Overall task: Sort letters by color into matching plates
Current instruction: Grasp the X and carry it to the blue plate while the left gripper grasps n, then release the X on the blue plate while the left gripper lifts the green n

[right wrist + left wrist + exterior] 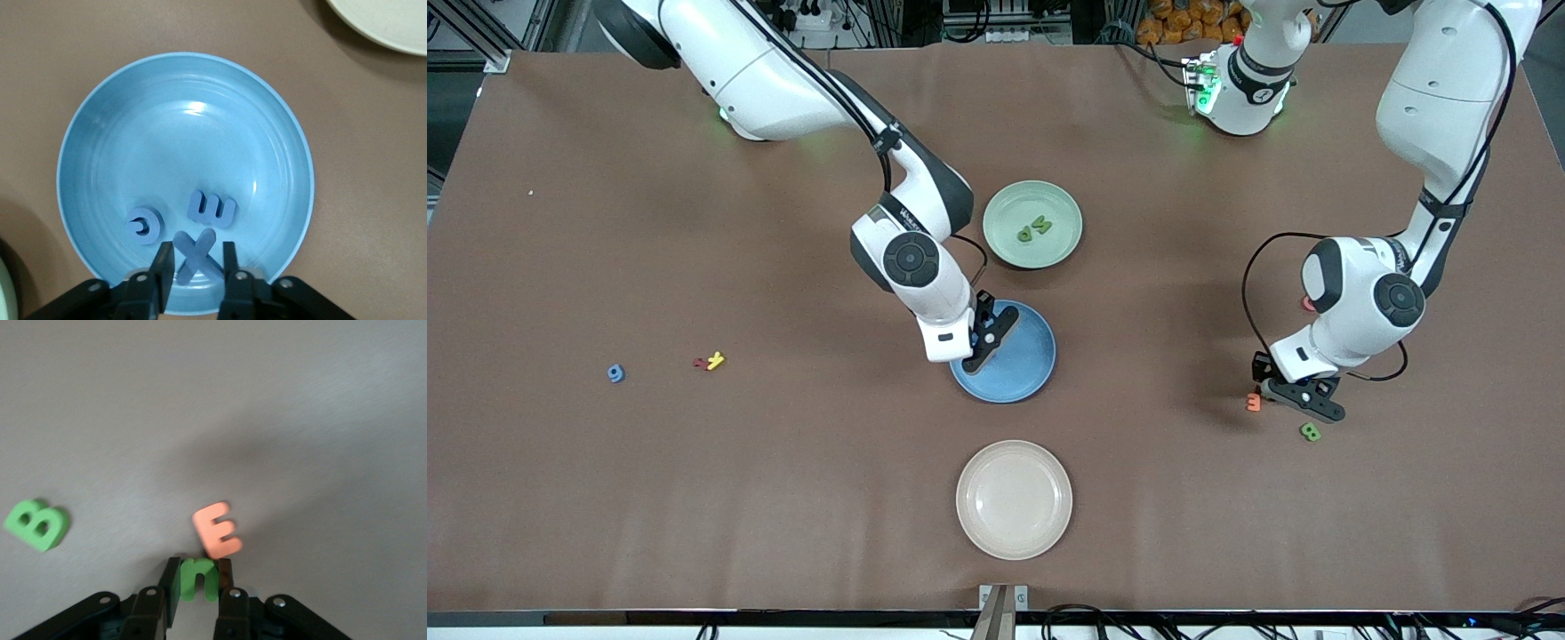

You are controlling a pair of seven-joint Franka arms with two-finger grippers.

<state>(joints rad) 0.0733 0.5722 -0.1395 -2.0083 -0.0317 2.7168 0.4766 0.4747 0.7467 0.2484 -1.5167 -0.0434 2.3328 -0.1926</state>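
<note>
The pale green plate [1014, 209] holds two green letters [1035, 230]. Nearer the camera lies the blue plate [1024, 356] [187, 133], with two blue letters [143, 225] [212, 208] lying in it. My right gripper [970, 363] [197, 250] is low over that plate's rim, letting go of a blue X [197, 259]. At the left arm's end of the table, my left gripper [1264, 391] [199, 568] is shut on a green n [199, 579], right beside an orange E [1254, 402] [217, 530]. A green B [1310, 432] [37, 525] lies close by. A blue 9 [615, 373] lies toward the right arm's end.
A cream plate [969, 498] sits nearest the camera, in line with the blue one. A red letter [701, 363] and a yellow letter [715, 361] lie next to the blue 9. A pink piece [1307, 304] shows beside the left arm's wrist.
</note>
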